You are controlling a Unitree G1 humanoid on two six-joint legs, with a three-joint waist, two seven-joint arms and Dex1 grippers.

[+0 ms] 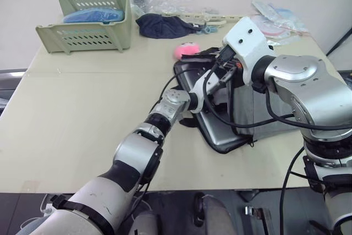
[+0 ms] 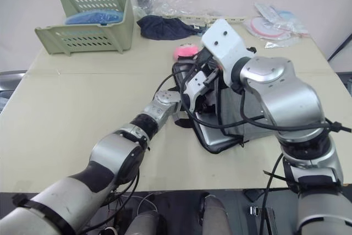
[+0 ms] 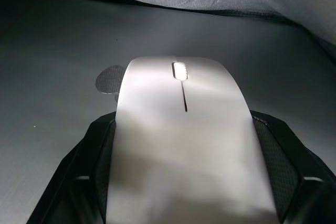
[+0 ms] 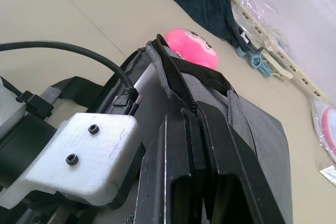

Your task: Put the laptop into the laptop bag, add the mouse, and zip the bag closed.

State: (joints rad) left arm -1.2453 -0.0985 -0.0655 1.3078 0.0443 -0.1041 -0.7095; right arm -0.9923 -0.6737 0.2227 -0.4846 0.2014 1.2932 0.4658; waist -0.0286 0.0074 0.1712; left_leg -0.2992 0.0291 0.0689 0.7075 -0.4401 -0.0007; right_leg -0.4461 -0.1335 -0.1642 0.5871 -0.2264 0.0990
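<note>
While our left end effector (image 3: 184, 182) is pinching the mouse (image 3: 181, 145) inside the laptop bag (image 4: 262, 135), our right end effector (image 4: 197, 156) is clamping the bag's upper edge.

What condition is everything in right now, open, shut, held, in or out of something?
laptop bag: unzipped, its top flap pinched and lifted.
laptop: lying flat inside the bag.
mouse: held between the fingers, inside the bag above the laptop's lid.
left gripper: shut on the mouse.
right gripper: shut on the bag's zipper edge.
pink plush: loose on the table beside the bag.
green basket: upright, holding something blue.
</note>
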